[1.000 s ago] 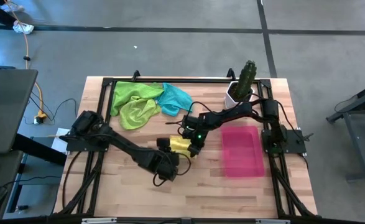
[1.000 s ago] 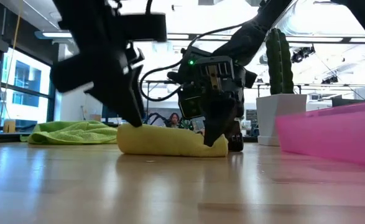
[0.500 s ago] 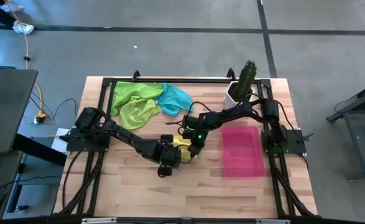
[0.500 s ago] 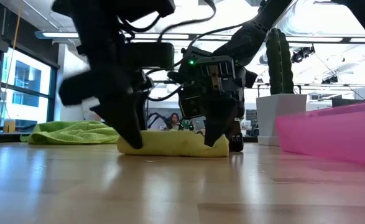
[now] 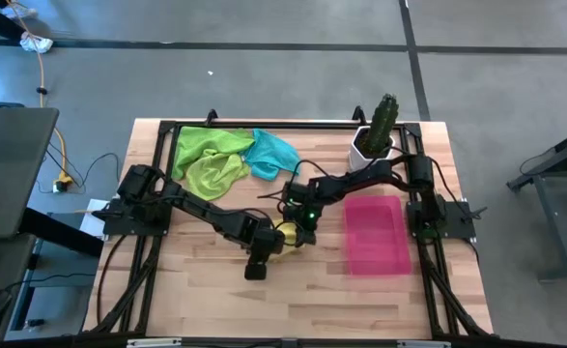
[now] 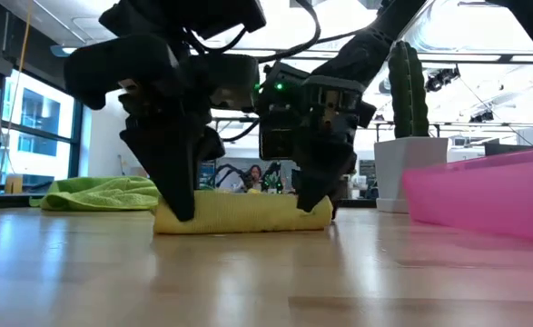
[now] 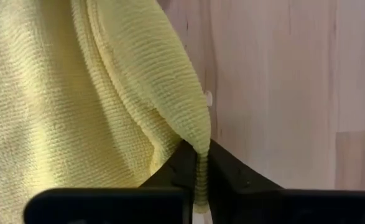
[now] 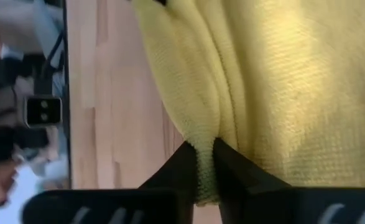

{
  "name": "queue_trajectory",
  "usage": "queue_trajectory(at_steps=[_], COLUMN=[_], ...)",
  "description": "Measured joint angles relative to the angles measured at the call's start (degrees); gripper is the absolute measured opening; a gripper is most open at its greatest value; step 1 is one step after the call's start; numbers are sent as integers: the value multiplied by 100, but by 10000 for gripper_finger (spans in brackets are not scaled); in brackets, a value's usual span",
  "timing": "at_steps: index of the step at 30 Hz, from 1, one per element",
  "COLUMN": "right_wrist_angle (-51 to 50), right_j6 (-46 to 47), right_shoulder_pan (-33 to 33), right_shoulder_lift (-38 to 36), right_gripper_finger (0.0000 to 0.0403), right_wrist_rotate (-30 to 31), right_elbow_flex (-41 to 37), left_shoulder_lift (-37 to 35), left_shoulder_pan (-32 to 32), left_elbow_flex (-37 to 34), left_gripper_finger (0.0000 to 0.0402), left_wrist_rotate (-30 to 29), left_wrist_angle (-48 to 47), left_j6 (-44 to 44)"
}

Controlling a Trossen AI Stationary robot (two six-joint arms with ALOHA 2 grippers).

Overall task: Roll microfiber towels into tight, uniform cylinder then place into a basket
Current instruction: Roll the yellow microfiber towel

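A yellow microfiber towel (image 6: 243, 213), rolled into a loose cylinder, lies on the wooden table's middle (image 5: 285, 235). My left gripper (image 6: 182, 211) is shut on the roll's left end, and my right gripper (image 6: 310, 204) is shut on its right end. The pink basket (image 5: 375, 256) stands right of them, nothing showing in it. Two lime green towels (image 5: 209, 159) and a teal one (image 5: 273, 153) lie crumpled at the far left. My left gripper pinches a narrow fold of the yellow towel (image 7: 199, 144) at the roll's left end between its two fingers, coming steeply from above. The roll rests on the table. My right gripper pinches a fold of the towel (image 8: 204, 146) at the roll's right end, slanting down from the far right. Several layers bunch between the fingers.
A white pot with a green cactus (image 5: 375, 133) stands at the far right, behind the basket. Bare wood stretches along the near side of the table (image 5: 293, 300). Black frame rails run around the table's edges.
My left gripper has swung in toward the roll's left end, tipped steeply downward and shut on it. My right gripper has stayed at the right end and rolled a little. The roll's left end now reaches slightly farther left; it stays on the table.
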Motion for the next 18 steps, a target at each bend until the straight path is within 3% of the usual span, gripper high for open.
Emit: queue_trajectory(at_steps=[8,18], right_wrist_angle=[-445,-643], right_j6=[-1151,-2699], right_shoulder_pan=[55,1008], right_shoulder_lift=[-612,-1159], right_gripper_finger=[128,120], right_wrist_rotate=[184,2602], right_elbow_flex=[-31,-25], left_shoulder_lift=[22,42], left_shoulder_pan=[130,310], left_elbow_flex=[-269,-518], left_gripper_finger=[7,8], left_wrist_rotate=[311,1361], left_wrist_angle=[226,628], left_j6=[-634,-731])
